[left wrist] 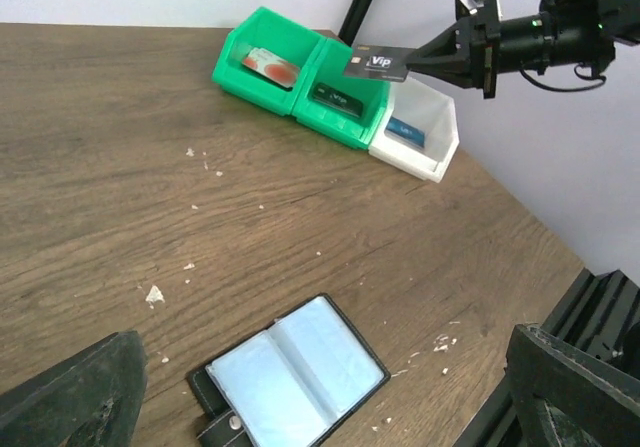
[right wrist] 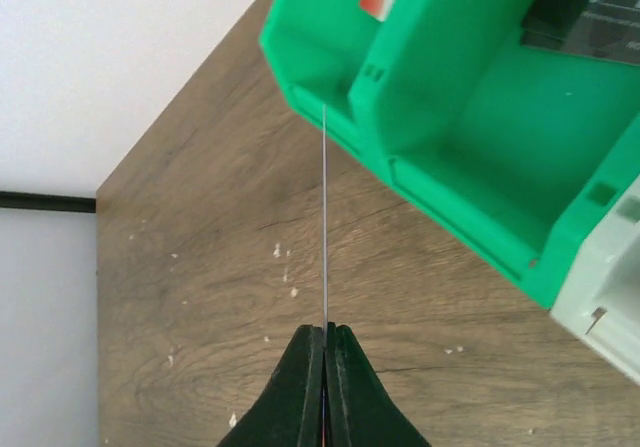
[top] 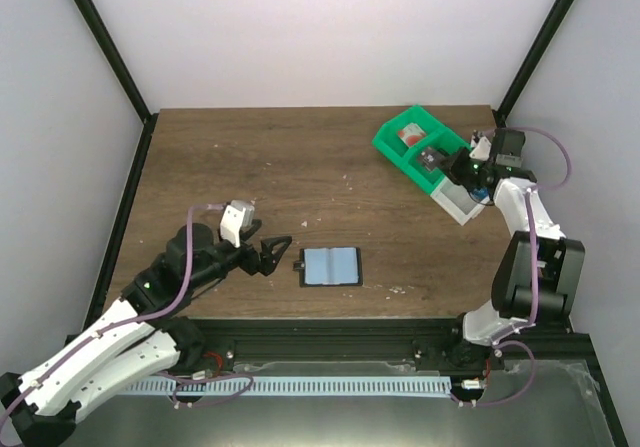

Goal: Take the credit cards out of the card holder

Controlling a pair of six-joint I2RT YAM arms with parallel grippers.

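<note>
Right gripper [left wrist: 425, 63] at two o'clock pinches a thin dark card [left wrist: 378, 64] over green plastic bins [left wrist: 250, 85]; left gripper [top: 277, 252] gapes wide at nine o'clock of the light-blue folding holder [top: 330, 266].

Left black two-finger tool [top: 272, 255] is held high, jaws spread wide; right black two-finger tool [top: 458, 167] reaches forward, pinched tight.

We see the card holder [left wrist: 288, 385] pale blue, dark-edged, black-tabbed. Beyond the card holder the green bins [left wrist: 340, 125] hold a pale card [left wrist: 270, 64] with a red circle and a dark card [left wrist: 335, 97] — the white bin [left wrist: 410, 160] a blue card [left wrist: 405, 130]. The table [left wrist: 120, 147] is brown woodgrain, flecked pale.
</note>
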